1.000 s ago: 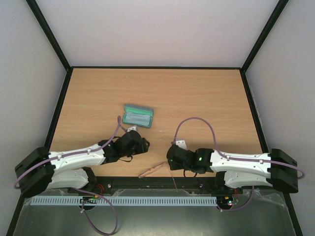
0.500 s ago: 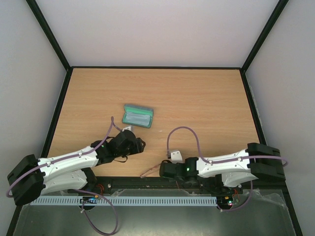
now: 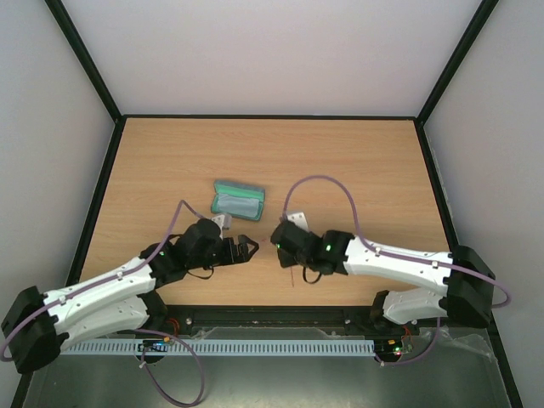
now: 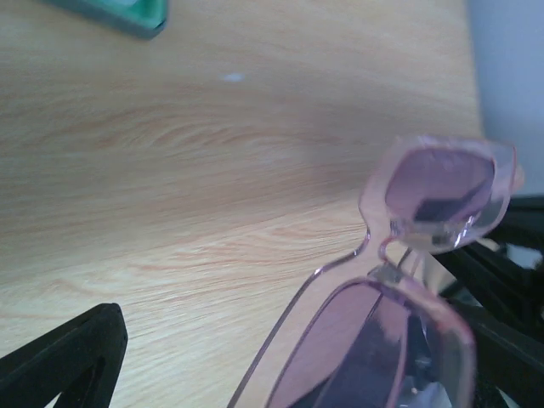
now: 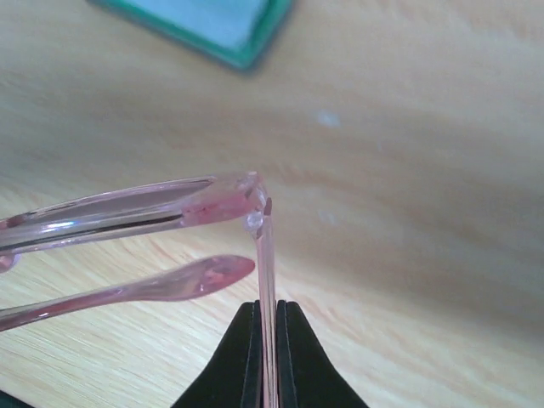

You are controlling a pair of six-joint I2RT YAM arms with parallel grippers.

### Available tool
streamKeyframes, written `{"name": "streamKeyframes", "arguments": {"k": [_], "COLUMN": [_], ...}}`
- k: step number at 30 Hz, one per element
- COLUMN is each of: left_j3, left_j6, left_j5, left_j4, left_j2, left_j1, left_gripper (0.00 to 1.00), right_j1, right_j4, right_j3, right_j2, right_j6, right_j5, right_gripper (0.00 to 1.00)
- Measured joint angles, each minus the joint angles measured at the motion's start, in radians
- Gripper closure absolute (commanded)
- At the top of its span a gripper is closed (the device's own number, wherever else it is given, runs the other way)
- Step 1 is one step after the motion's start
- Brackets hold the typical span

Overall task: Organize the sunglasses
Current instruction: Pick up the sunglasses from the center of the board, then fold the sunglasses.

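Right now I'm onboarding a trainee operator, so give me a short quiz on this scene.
1. True or false: the right gripper is shut on a temple of the sunglasses.
2. Seen from above, the case lies: A) beyond the sunglasses, away from the robot; B) nearer the robot than the sunglasses; C) inside the right gripper.
3. What colour are the lenses?
Key: 1 true; 2 A; 3 pink.
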Motion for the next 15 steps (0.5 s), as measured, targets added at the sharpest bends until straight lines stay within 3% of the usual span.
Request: {"name": "streamKeyframes", "arguments": {"k": [6,11,15], "left_j3": [0.113,0.220,0.223], "left_j6": [0.013,0.027,0.021], "left_j5": [0.089,0.192,0.331], "left_j4": [-0.070,-0.116,-0.115], "left_j2": [-0.104,-0.141,-0.185], "left_j1": [0.072,0.161,0.220], "left_gripper": [0.01,0.01,0.01], "right_j1": [-0.064,-0.064,-0.070], "right_j4": [-0.045,-0.077,-0.090], "right_j3": [0.209,0.221,0.221], "right_j2": [0.049,0.058,0.041], "right_j6": [-0.251,-0.393,-0.470], "right_j5": [-0.042,-0.085,-0.096], "right_gripper": [0.99,0.99,0.99]}}
